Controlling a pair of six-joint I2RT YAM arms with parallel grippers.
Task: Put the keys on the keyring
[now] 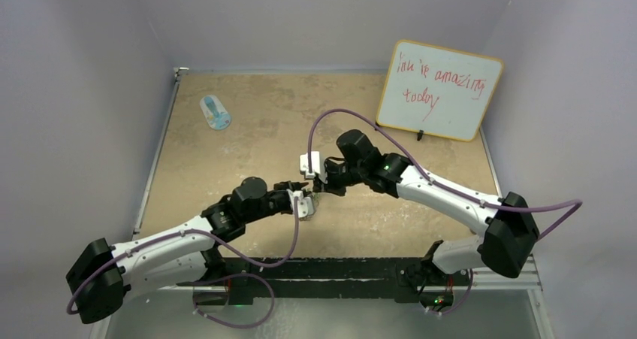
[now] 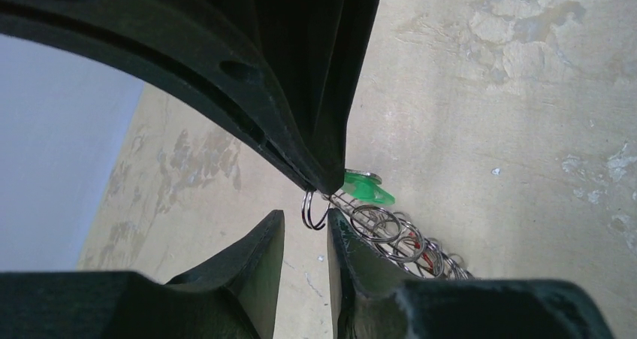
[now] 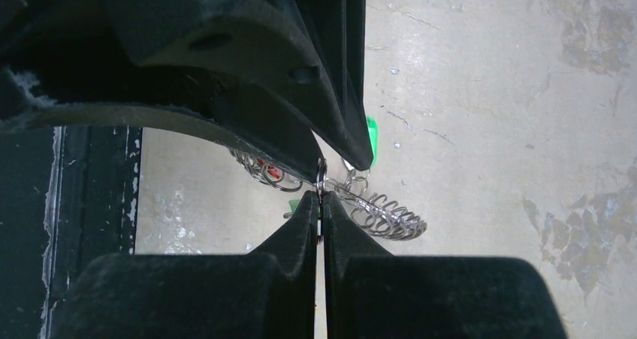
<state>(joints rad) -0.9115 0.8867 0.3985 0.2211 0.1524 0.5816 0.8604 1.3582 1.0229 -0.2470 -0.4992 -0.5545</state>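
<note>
- Two grippers meet tip to tip over the middle of the table (image 1: 248, 140), a little nearer its near edge.
- Right gripper (image 3: 320, 201): clenched, fingers pressed together on a thin wire loop of the keyring (image 3: 379, 213), seen edge-on between the tips.
- Left gripper (image 2: 306, 217): jaws narrowly parted, bare table showing through the gap. A small wire loop (image 2: 314, 210) sits at the mouth of the gap, close against the right-hand finger; not clamped as far as I can see.
- Keyring hangs off the table between the two grippers, its chain loops bunched below the right gripper's tips.
- Green-tagged key (image 2: 369, 191) lies just beside the loops; a red tag (image 3: 274, 172) shows among them. Whether either is threaded on: cannot tell.
- Blue-and-white oval object (image 1: 215, 113) is far left, well apart.
- Whiteboard (image 1: 439, 91) leans at the far right.
</note>
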